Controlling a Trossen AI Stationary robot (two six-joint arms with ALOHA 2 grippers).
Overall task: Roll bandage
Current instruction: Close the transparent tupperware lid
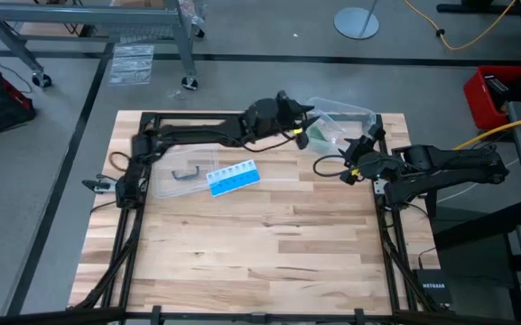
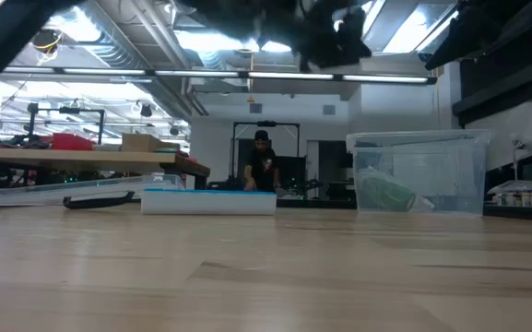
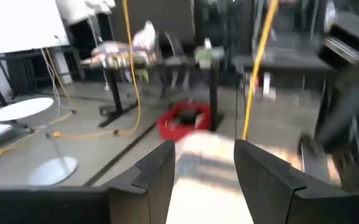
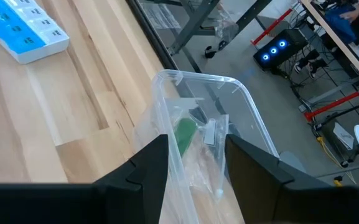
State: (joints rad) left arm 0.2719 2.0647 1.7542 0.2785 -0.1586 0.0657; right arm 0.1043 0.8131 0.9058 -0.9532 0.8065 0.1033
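Inside the clear plastic box (image 4: 229, 118) lies the green bandage (image 4: 184, 134)

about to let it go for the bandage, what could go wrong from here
1. The green bandage lies inside the clear plastic box among other items, so a grab could catch clear wrapping instead.
2. The left gripper and the right gripper, both open, sit close at the box, so the arms may collide.
3. The box stands at the table's far edge and looks light; a push on its wall could shove it off.
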